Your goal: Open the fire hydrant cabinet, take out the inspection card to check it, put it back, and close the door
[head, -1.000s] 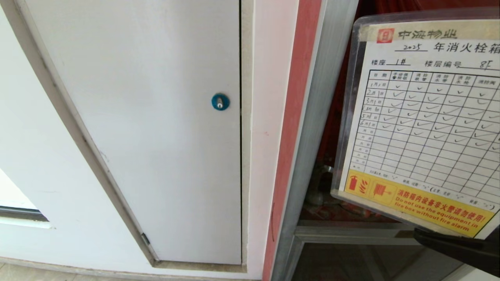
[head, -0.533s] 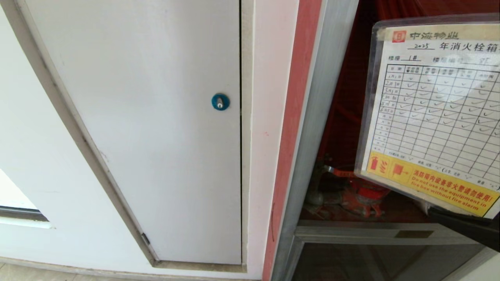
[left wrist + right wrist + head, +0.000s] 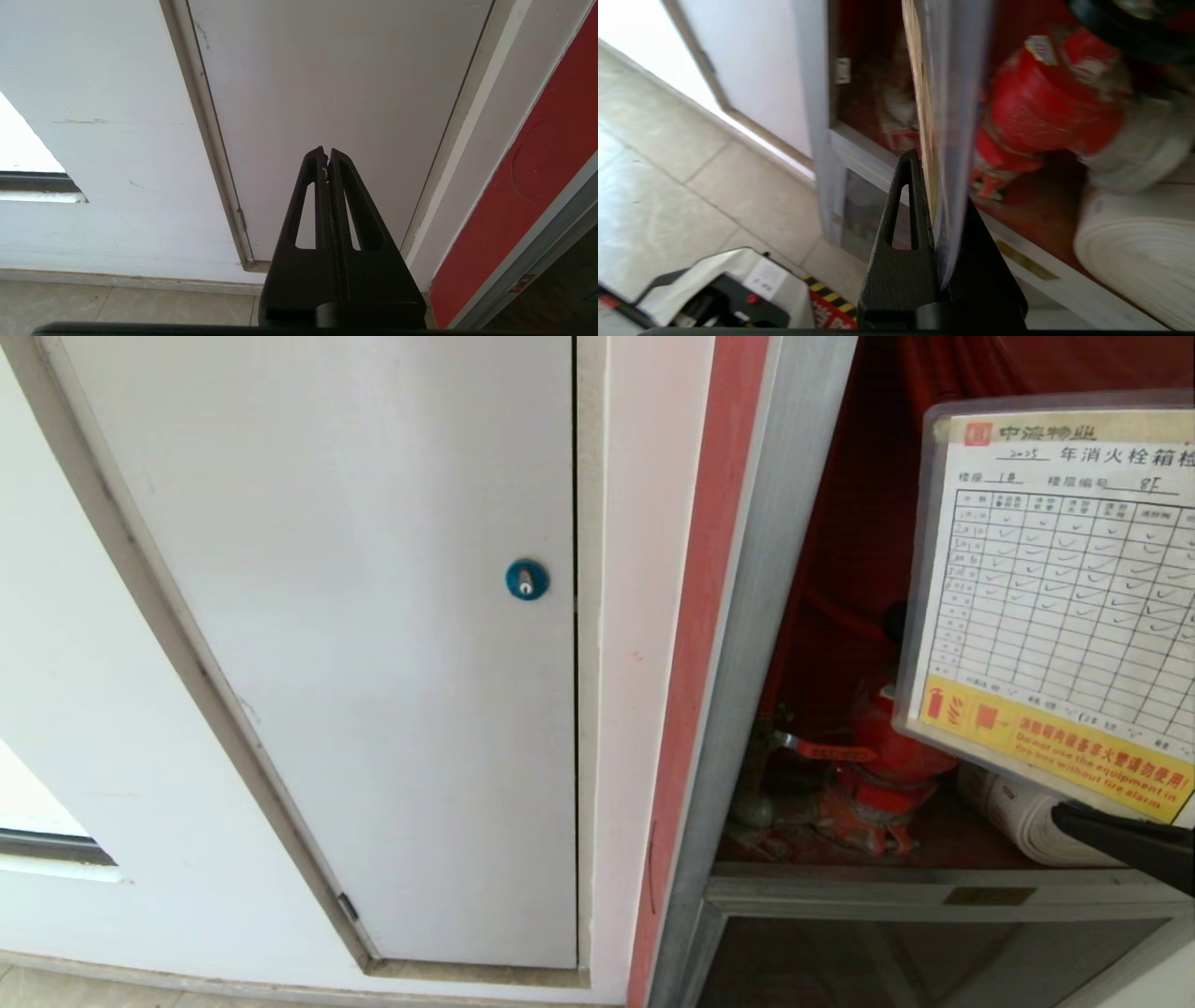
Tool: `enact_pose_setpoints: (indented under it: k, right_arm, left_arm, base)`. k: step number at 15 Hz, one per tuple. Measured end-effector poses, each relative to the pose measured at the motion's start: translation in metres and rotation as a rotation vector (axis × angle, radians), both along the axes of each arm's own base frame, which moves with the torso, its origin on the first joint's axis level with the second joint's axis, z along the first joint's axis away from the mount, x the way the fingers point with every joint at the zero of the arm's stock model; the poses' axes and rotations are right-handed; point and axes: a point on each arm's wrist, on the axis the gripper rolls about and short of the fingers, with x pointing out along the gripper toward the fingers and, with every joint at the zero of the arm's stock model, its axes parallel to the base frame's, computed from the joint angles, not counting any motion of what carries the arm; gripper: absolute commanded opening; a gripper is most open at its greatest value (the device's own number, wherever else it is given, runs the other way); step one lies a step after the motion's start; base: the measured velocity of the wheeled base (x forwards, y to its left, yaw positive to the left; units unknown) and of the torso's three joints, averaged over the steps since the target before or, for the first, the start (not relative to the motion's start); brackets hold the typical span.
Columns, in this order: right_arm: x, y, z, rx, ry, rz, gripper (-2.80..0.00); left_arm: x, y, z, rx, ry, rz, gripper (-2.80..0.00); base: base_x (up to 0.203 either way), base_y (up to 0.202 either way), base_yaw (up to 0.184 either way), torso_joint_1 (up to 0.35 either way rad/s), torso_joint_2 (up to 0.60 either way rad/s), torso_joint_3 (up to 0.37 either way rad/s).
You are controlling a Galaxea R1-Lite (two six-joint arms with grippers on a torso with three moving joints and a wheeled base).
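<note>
White inspection card point(image 3: 1064, 607) reading "fire alarm", pinched by right gripper point(image 3: 1074, 817), left gripper point(image 3: 327, 158) fingers together

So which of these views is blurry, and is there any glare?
Right wrist view: the card and red valve are smeared by motion. Head view: sharp, with faint sheen on the card's sleeve. Left wrist view: crisp, bright patch at one edge.

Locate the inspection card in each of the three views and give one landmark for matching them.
Head view: the inspection card is at the right edge, face-on, before the open fire hydrant cabinet.
Left wrist view: not in it.
Right wrist view: the card shows edge-on at centre, clamped in the right gripper.
Shared landmark: the red valve behind the card, in head and right wrist views.
</note>
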Motion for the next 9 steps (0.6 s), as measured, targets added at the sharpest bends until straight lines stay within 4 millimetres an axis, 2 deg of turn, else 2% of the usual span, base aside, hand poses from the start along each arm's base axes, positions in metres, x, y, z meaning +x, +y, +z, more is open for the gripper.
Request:
enact_pose_setpoints:
  k: [9]
  right_arm:
    - [0.007, -0.012, 0.004, -0.093, -0.041, -0.123, -2.80]
  left_arm:
    - [0.000, 0.000, 0.000, -0.001, 0.000, -0.001, -2.80]
  base:
    - [0.000, 0.000, 0.000, 0.000, 0.00, 0.000]
